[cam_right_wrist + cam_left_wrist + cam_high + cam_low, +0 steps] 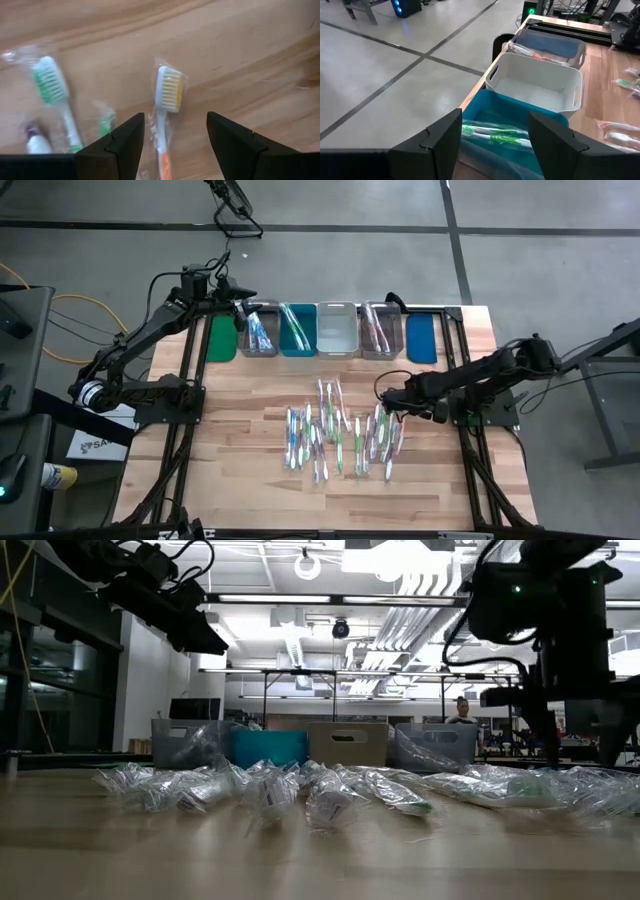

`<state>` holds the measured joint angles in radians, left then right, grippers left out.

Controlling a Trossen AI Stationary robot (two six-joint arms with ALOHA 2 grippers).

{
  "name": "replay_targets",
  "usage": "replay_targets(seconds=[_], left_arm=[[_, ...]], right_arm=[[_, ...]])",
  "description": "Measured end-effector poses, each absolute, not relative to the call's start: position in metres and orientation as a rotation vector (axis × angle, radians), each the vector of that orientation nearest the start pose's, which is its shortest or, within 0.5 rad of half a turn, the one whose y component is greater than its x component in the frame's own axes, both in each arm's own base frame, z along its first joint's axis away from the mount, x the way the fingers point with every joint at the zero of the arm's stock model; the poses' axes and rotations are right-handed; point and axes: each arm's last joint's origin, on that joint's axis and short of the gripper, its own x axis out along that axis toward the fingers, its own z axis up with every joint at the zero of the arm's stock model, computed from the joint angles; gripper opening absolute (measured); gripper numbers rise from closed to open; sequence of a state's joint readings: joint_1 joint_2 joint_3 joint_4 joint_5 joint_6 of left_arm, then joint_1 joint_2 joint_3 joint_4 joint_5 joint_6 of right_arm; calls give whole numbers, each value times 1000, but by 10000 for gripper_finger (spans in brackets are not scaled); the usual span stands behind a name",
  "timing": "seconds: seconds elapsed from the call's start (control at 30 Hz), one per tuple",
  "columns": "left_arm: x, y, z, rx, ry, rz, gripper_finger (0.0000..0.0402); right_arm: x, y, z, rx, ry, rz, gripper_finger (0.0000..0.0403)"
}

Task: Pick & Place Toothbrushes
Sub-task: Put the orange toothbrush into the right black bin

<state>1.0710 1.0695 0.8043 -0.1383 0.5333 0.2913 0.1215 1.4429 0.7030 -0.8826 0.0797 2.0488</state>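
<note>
Several wrapped toothbrushes (pixel 340 435) lie in a loose pile on the wooden table. My right gripper (pixel 391 402) hovers open over the pile's right part. In the right wrist view its fingers (pixel 125 142) stand on either side of an orange-handled toothbrush with yellow bristles (pixel 168 95) without touching it, and a green-bristled toothbrush (pixel 52 85) lies beside it. My left gripper (pixel 245 310) is open and empty above the far-left bins. Below it, a green toothbrush (pixel 492 135) lies in the teal bin (pixel 490 105).
A row of bins stands along the far edge between a green mat and a blue mat: grey with blue toothbrushes (pixel 260 330), teal (pixel 298 330), white (pixel 337 330), clear with pink toothbrushes (pixel 381 328). Bare wood lies to the pile's left and near side.
</note>
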Motion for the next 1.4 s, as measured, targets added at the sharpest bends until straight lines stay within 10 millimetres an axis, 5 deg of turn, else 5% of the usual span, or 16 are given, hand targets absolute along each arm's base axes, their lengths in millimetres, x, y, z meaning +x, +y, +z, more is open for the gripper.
replay_targets(seconds=[0.27, 0.67, 0.83, 1.0, 1.4], left_arm=[[123, 195, 292, -14, 359, 481, 219], [123, 194, 290, -39, 375, 480, 219], [123, 194, 290, -40, 376, 480, 219], [123, 194, 289, -51, 385, 477, 219], [123, 194, 289, -63, 383, 480, 219]], right_arm=[[193, 23, 131, 1436, 1006, -1489, 190], [192, 23, 130, 1402, 1047, -1455, 26], [189, 23, 136, 1402, 1060, -1401, 11], [184, 22, 158, 1444, 992, -1321, 6], [176, -11, 241, 1182, 643, -1060, 5]])
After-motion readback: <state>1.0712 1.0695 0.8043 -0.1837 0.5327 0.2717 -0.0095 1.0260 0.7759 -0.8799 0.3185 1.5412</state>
